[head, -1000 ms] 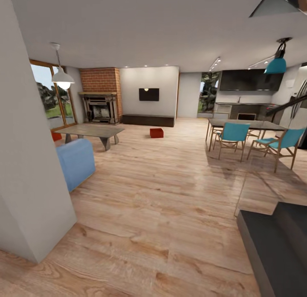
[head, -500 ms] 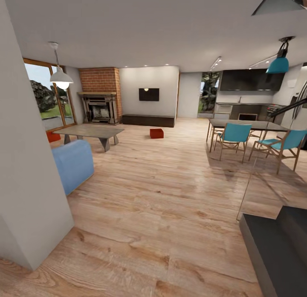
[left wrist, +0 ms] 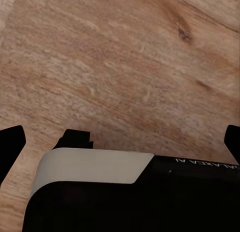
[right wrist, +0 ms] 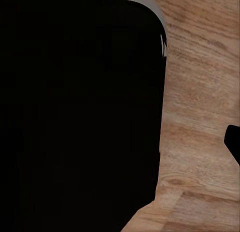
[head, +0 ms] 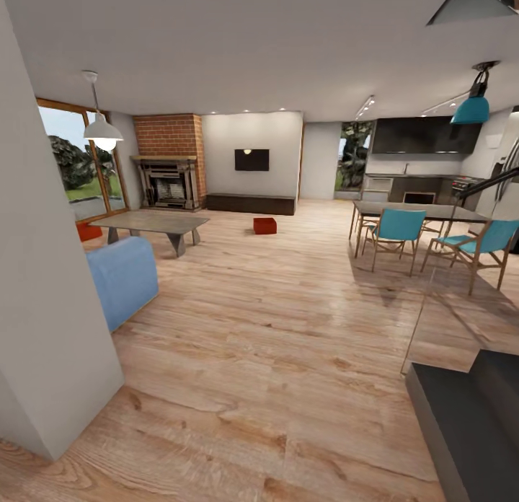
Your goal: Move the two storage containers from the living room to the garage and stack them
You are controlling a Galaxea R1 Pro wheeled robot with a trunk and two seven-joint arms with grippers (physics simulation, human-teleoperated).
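One orange-red container (head: 89,231) is partly hidden behind the near wall, to the left of the grey low table (head: 151,221). The other container (head: 264,226) is in plain view on the floor in front of the TV wall. The blue sofa (head: 122,278) is cut off by the near wall (head: 43,307).

We see a glossy wood-plank floor (head: 288,329), a red brick fireplace (head: 171,159), and a soft blue cloth sofa (head: 124,277).
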